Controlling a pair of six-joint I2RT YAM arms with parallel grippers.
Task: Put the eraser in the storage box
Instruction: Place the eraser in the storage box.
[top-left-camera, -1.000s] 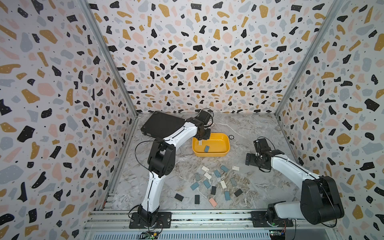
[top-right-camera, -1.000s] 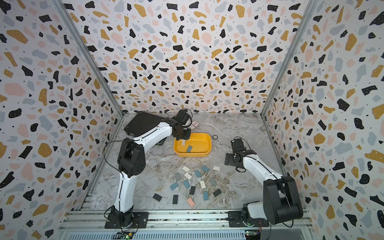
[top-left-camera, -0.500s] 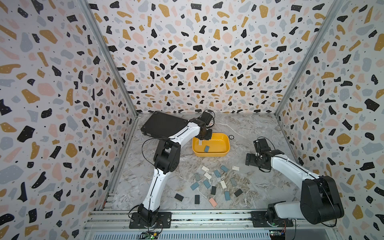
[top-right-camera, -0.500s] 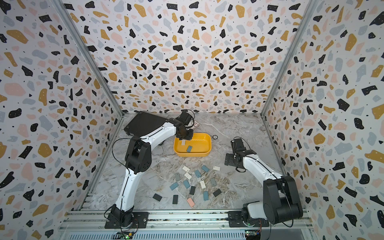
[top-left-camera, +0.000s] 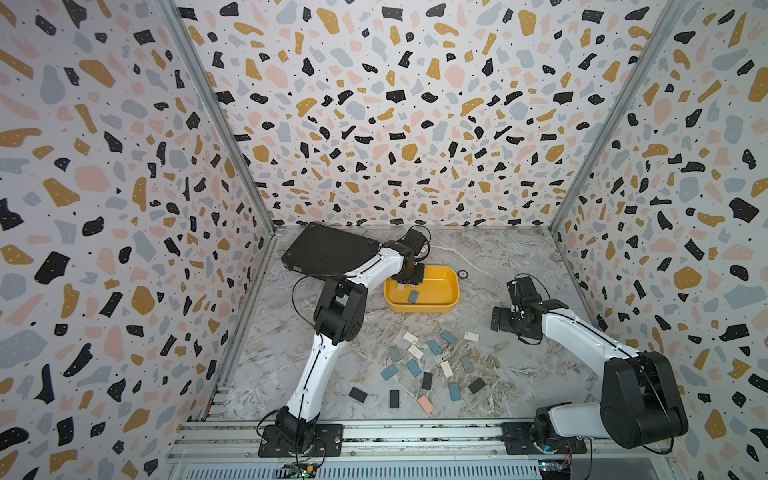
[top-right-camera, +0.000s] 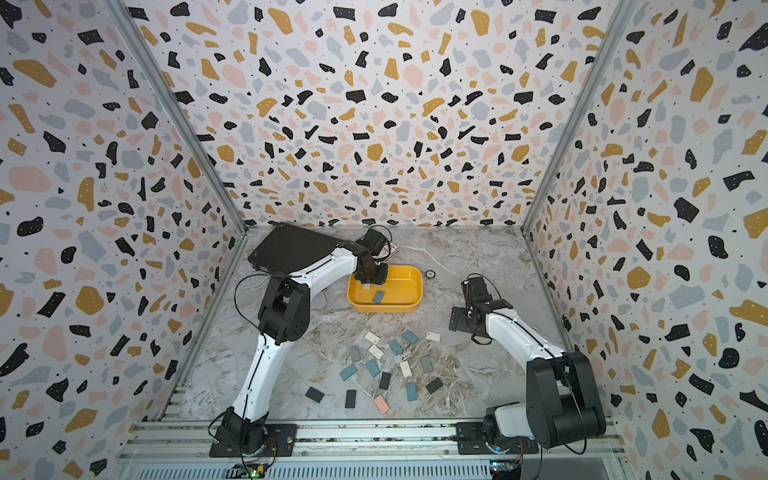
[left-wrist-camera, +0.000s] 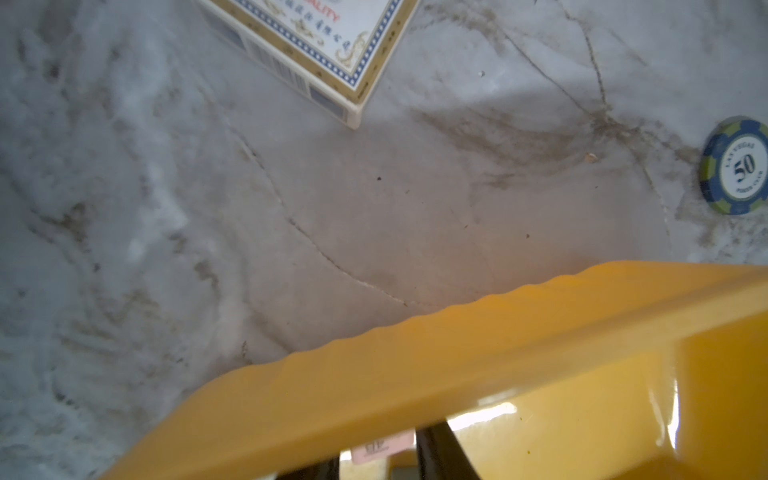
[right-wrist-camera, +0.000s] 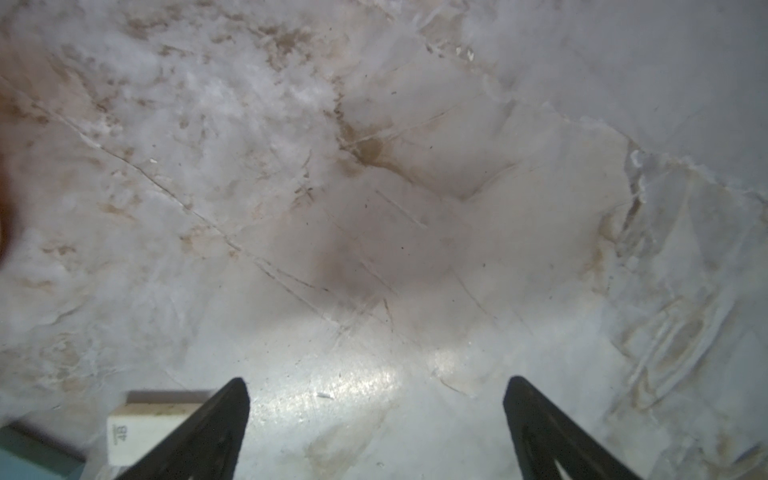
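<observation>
The yellow storage box (top-left-camera: 455, 291) (top-right-camera: 418, 291) stands at the middle back of the table, with a blue eraser (top-left-camera: 413, 296) lying inside it. My left gripper (top-left-camera: 409, 277) (left-wrist-camera: 380, 455) hangs over the box's back left corner, pointing down into it. In the left wrist view its dark fingers are shut on a pink eraser (left-wrist-camera: 384, 445), seen just past the yellow rim (left-wrist-camera: 374, 374). My right gripper (top-left-camera: 503, 322) (right-wrist-camera: 376, 384) stands open low over bare table to the right of the box, with nothing between its fingers. A white eraser (right-wrist-camera: 141, 432) lies just outside one finger.
Several loose erasers (top-left-camera: 428, 365) in blue, grey, white, black and pink are scattered in front of the box. A flat black case (top-left-camera: 328, 249) leans at the back left. A poker chip (top-left-camera: 462, 273) (left-wrist-camera: 735, 166) and a card box (left-wrist-camera: 316, 41) lie behind the yellow box.
My left arm has lowered its gripper and the pink eraser at the box's back left corner. The right arm has not moved.
</observation>
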